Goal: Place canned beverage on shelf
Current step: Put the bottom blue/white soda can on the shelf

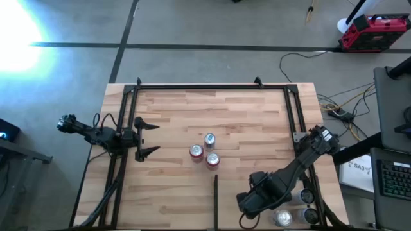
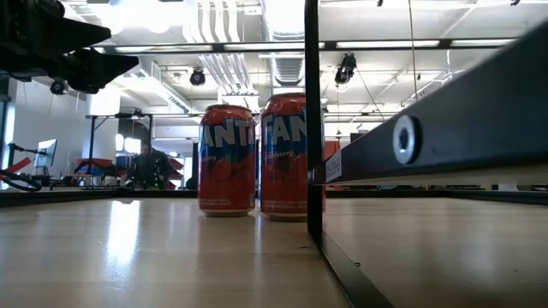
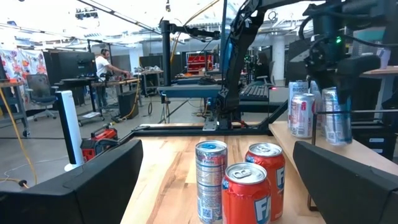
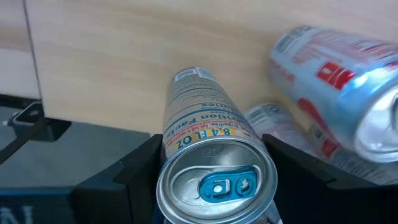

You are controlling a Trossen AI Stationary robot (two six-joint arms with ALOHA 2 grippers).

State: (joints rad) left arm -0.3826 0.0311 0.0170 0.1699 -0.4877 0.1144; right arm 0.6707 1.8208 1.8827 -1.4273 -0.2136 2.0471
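Three cans (image 1: 204,151) clustered mid-shelf (image 1: 244,115), divider strip (image 1: 216,199) beside, open board elsewhere

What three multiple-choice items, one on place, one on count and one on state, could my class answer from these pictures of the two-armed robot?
1. Where is the right gripper?
A. Over the middle of the shelf
B. At the shelf's near right corner, by the spare cans
C. Beyond the far edge

2. How many cans stand together mid-shelf?
A. One
B. Three
C. Five

3. What is the state of the right gripper?
A. Shut on a slim can
B. Open and empty
C. Shut on nothing

Key: 1 B, the high view shows it low at the shelf's right, next to the spare cans. 2 B, the high view shows one silver can and two red cans. 3 A, the right wrist view shows a slim can between its fingers. The left gripper waits open at the shelf's left.
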